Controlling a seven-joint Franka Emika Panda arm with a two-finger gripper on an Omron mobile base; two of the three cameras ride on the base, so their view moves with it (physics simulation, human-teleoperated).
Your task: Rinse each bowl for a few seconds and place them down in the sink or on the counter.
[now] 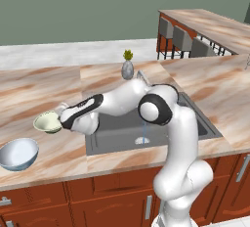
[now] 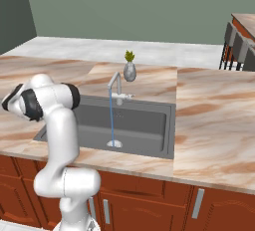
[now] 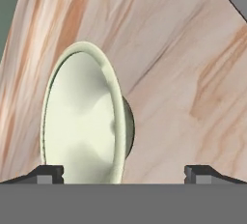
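The small cream-green bowl [image 1: 47, 122] [image 3: 79, 121] rests on the marble counter [image 1: 44, 86] left of the sink [image 1: 117, 135]. My gripper [image 1: 60, 115] [image 3: 124, 172] reaches in from the right at bowl height and is open. The bowl's rim sits between the fingertips [image 3: 48, 172], close to the left one, and nothing is clamped. The larger blue-white bowl [image 1: 18, 153] stands near the counter's front edge, left of and below the small one. A thin stream of water [image 1: 144, 132] [image 2: 111, 120] runs from the silver faucet [image 2: 115, 83] into the dark grey sink [image 2: 142, 120].
A small grey vase with a plant [image 1: 127, 68] [image 2: 130, 69] stands behind the sink. My white arm spans the sink's left half. An island counter with grey stools [image 1: 181, 38] lies at the back right. Red-brown cabinets [image 2: 149, 202] run below the counter.
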